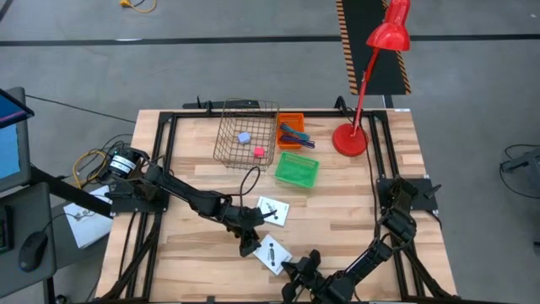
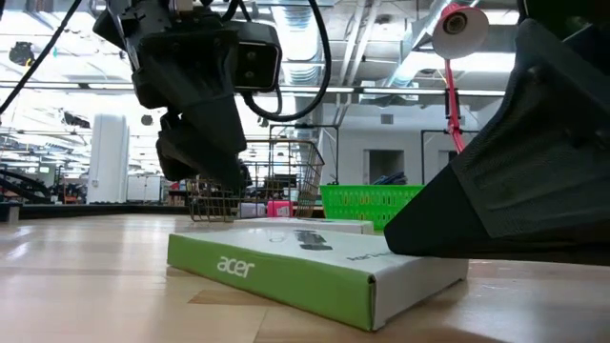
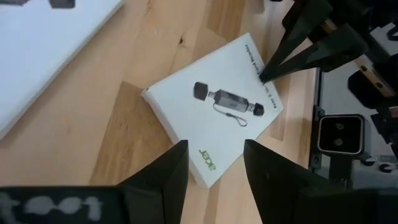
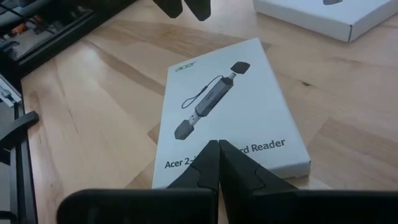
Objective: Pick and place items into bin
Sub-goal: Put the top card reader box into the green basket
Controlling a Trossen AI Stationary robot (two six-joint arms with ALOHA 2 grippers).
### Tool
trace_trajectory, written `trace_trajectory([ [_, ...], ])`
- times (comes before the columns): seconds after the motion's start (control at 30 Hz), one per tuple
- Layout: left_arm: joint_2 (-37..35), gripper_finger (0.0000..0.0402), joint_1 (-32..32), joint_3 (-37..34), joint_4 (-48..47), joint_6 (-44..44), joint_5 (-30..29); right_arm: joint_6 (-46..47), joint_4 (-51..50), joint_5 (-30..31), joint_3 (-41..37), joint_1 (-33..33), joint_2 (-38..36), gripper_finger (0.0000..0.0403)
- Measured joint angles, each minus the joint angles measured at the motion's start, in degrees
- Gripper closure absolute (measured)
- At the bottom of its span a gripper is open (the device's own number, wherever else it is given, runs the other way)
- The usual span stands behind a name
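Low view: packet [image 2: 315, 272] under left gripper [image 2: 214, 181].

"acer", "Reader" on white packet [image 4: 230, 112]

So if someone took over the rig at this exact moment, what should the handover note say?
Left gripper: open, above the near packet.
Right gripper: shut, fingertips pressing on that packet's near end.
Second packet: flat on the table, untouched.
Done: pink cube and lilac cube in the wire basket; sticks in the orange tray.
Left: both packets. Green bin looks empty.
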Motion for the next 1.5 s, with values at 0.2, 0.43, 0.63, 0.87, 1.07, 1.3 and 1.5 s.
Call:
trace_trajectory([
  [0.2,0.0,0.0258,0.0,0.0,-0.8,-0.3,0.0,0.2,-0.2,0.0,0.0,0.0,0.0,0.0403],
  [0.43,0.0,0.0258,0.0,0.0,-0.8,-0.5,-0.2,0.4,-0.3,-0.1,0.0,0.0,0.0,0.0403],
  [0.63,0.0,0.0258,0.0,0.0,-0.8,-0.5,-0.4,0.4,-0.4,-0.3,0.0,0.4,0.0,0.0403],
  [0.87,0.0,0.0258,0.0,0.0,-0.7,-0.5,-0.5,0.2,-0.7,-0.3,0.0,1.0,0.0,0.0403],
  [1.07,0.0,0.0258,0.0,0.0,0.0,-0.4,-0.6,0.2,-1.2,-0.2,0.0,1.4,0.0,0.0403],
  [1.3,0.0,0.0258,0.0,0.0,-0.1,-0.1,-0.6,0.1,-1.4,0.0,0.0,1.7,0.1,0.0403],
  [1.5,0.0,0.0258,0.0,0.0,-0.1,0.1,-0.2,0.0,-1.6,0.0,0.0,1.8,0.1,0.0403],
])
